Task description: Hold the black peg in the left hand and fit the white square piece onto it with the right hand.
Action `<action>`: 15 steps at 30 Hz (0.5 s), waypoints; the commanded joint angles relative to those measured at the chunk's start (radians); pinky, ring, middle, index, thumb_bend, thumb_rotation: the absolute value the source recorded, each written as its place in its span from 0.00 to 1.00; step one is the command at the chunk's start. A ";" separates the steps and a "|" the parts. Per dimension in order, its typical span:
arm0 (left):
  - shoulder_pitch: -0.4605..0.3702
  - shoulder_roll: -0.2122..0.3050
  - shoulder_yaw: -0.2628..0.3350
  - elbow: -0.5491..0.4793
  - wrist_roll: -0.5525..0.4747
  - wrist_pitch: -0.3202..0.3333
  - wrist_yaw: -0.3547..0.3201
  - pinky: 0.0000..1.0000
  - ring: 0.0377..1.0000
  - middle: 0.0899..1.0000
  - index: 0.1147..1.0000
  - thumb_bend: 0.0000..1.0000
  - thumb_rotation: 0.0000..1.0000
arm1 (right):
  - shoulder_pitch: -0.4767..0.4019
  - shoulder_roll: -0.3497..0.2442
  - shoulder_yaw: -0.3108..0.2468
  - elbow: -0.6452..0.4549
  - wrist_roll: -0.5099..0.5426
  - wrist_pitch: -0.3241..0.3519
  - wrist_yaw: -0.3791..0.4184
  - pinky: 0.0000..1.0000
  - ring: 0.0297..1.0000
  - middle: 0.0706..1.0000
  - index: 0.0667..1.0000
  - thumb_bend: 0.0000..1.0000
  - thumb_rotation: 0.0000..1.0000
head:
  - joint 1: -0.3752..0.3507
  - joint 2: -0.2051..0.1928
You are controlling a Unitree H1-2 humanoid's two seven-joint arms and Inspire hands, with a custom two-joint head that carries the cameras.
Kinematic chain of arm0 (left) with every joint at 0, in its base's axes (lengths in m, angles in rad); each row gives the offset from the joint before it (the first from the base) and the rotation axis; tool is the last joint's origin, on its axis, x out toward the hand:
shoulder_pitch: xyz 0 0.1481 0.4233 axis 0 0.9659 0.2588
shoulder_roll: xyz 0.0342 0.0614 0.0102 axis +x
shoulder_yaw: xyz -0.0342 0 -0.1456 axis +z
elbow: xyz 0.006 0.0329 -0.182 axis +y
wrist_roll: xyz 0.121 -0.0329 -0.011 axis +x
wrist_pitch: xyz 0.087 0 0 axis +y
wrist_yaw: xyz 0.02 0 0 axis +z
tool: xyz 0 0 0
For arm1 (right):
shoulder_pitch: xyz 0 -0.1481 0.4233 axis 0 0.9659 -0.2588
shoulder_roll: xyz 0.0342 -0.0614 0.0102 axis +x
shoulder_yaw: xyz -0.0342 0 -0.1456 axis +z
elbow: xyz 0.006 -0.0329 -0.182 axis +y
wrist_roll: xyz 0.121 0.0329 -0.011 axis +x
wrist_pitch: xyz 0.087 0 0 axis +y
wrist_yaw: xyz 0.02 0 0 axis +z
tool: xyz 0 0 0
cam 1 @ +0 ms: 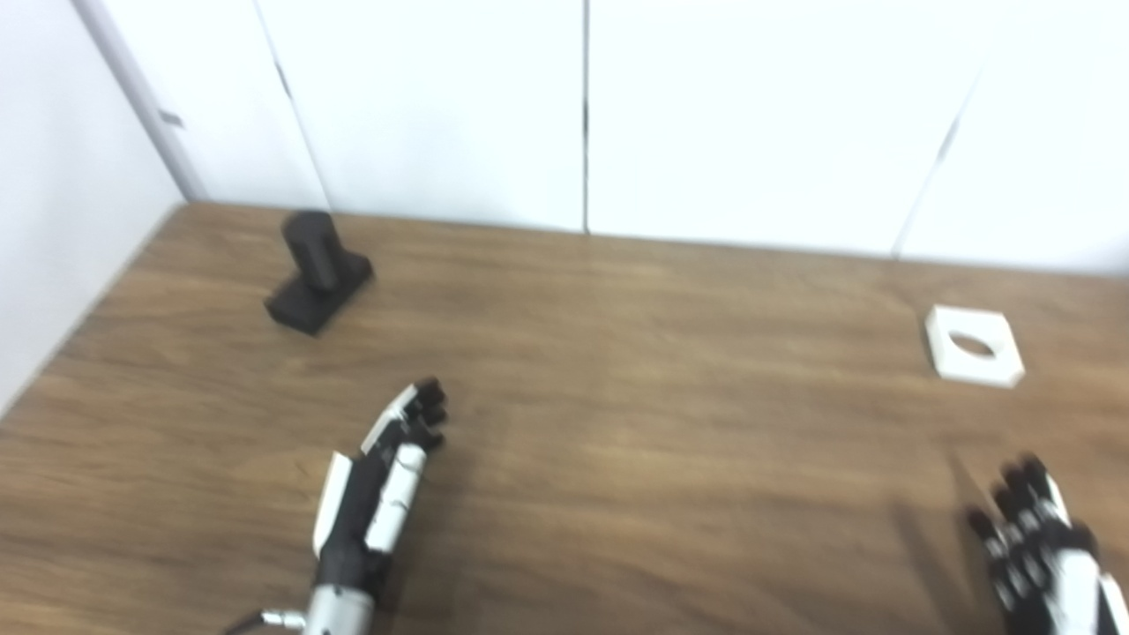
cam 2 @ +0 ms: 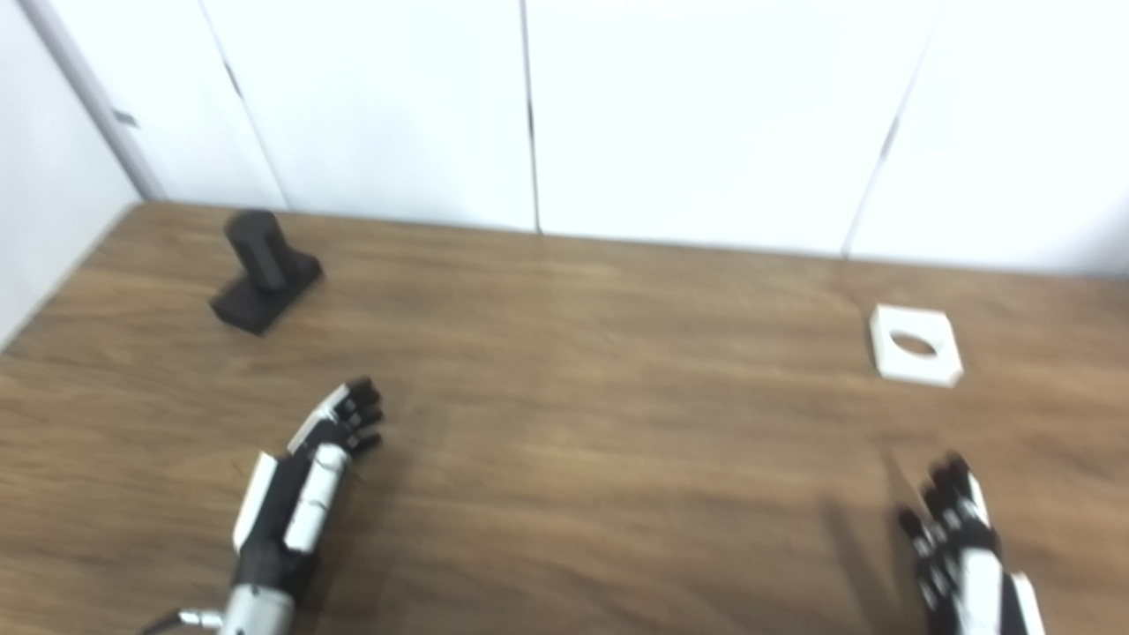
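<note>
My left hand is in the lower left of the frame, over the brown wood surface. Its fingers point up toward the far side and lie close together, and they are partly curled. It holds nothing. The picture is a bit blurry, so I cannot see each finger well.

My right hand is in the lower right corner, partly cut off by the edge. Its fingers are spread apart and point up. It holds nothing too.

The black peg stands in the upper left of the frame, near the back of the surface. It is a round post on a flat oblong base, and it stands upright. It is well apart from my left hand, above it in the picture.

The white square piece lies flat at the right side of the frame. It has a round hole in the middle. It is above my right hand in the picture and not touching it.

Behind the surface is a white wall with thin dark lines running down it.
</note>
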 commanded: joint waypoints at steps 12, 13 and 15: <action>-0.005 -0.080 -0.024 0.057 0.041 -0.057 0.034 0.82 0.86 0.87 0.87 0.60 0.87 | -0.018 0.018 -0.014 0.031 -0.001 -0.030 -0.005 1.00 0.97 0.92 0.93 0.67 0.98 | 0.026 -0.032; -0.006 -0.080 -0.024 0.061 0.038 -0.059 0.034 0.82 0.86 0.87 0.87 0.60 0.87 | -0.019 0.019 -0.013 0.032 0.000 -0.033 -0.004 0.98 0.97 0.92 0.93 0.67 0.97 | 0.026 -0.032; -0.006 -0.080 -0.024 0.064 0.035 -0.061 0.034 0.82 0.87 0.88 0.87 0.60 0.86 | -0.021 0.018 -0.012 0.036 -0.001 -0.038 -0.002 0.97 0.96 0.92 0.93 0.67 0.97 | 0.024 -0.035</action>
